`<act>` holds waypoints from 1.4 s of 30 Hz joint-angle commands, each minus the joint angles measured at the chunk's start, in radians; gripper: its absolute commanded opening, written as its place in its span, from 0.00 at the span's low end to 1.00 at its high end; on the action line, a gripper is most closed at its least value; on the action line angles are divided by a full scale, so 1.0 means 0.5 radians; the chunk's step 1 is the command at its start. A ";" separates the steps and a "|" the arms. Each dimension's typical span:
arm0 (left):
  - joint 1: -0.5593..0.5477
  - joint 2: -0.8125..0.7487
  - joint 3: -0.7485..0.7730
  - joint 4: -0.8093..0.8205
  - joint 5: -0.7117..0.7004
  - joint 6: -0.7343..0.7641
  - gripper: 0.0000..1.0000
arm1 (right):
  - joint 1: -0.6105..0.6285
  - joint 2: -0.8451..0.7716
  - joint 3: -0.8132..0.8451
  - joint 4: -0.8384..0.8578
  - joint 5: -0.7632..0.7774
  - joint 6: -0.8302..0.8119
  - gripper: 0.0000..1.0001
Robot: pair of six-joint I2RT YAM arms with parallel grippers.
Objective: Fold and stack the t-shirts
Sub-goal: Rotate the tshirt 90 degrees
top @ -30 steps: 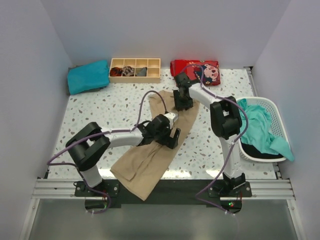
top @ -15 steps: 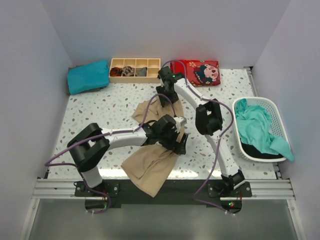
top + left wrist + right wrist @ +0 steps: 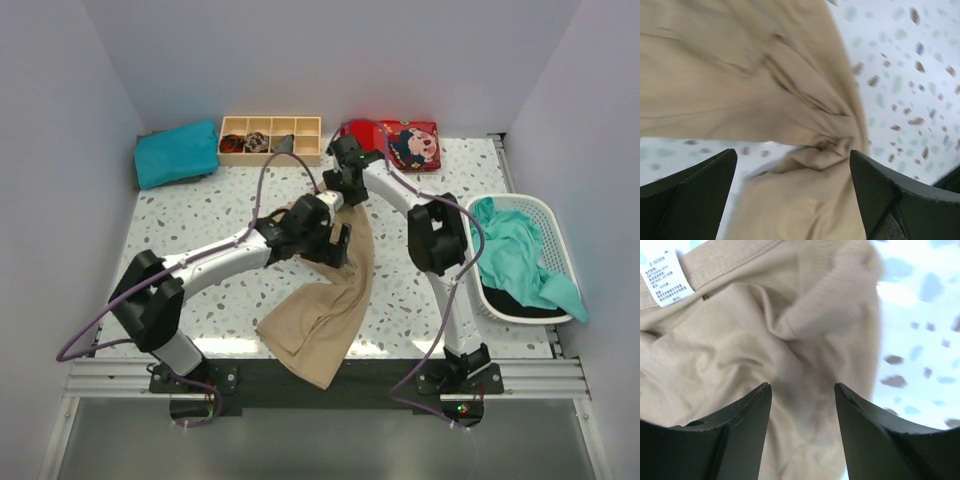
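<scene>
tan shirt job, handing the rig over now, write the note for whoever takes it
The left hand is open over the tan shirt, at its bunched middle, holding nothing.
The right hand is open over its collar end by the label.
It lies crumpled on the table, near end past the front edge.
A folded teal shirt sits back left; a loose teal shirt is in the white basket.
Left: fold the tan shirt and the teal and black ones in the basket, stack.
</scene>
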 commanded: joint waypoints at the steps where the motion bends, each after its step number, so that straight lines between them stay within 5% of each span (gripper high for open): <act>1: 0.221 -0.201 0.020 -0.138 -0.397 0.145 1.00 | -0.056 -0.413 -0.116 0.198 0.098 -0.074 0.58; 16: 0.400 0.317 0.002 0.515 -0.076 0.235 1.00 | -0.056 -1.385 -1.363 0.333 -0.052 0.134 0.58; 22: 0.412 0.272 0.093 0.687 0.123 0.231 1.00 | -0.050 -1.579 -1.747 0.357 -0.058 0.162 0.58; 33: 0.464 0.544 0.189 1.165 0.405 0.081 1.00 | -0.053 -1.650 -1.889 0.410 -0.080 0.220 0.57; 42: 0.525 0.875 0.422 0.785 0.160 0.222 1.00 | 0.024 -1.760 -1.999 0.388 -0.619 0.226 0.57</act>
